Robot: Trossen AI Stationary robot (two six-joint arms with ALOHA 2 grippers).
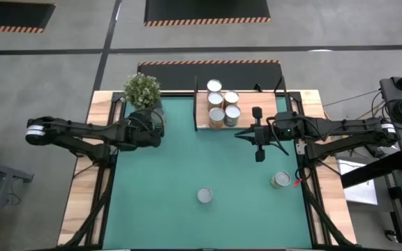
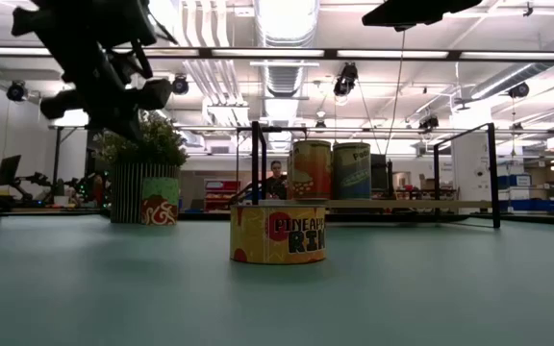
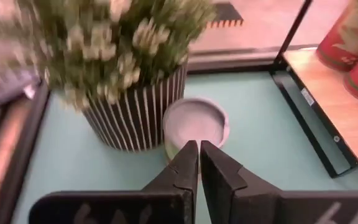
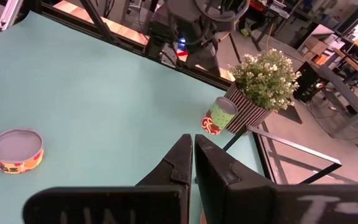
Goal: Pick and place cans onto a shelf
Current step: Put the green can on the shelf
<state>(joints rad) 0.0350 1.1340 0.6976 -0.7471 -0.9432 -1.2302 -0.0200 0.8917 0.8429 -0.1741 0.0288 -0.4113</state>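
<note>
Just beyond the closed left gripper [image 3: 199,163], a can [image 3: 196,124] beside the plant pot [image 3: 135,115]; right gripper [image 4: 192,158] closed too.

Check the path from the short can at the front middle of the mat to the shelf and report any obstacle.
Nothing visible blocks it. Bare green mat lies between the short can and the shelf. The right gripper, jaws shut, hangs just to the side of that line, above the mat. The shelf's right part is bare.

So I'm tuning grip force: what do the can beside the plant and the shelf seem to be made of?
The can looks like metal: dull silvery ridged lid, printed label on its side. The shelf looks like pale, matte wood with visible grain, edged by a thin black frame, probably metal.
</note>
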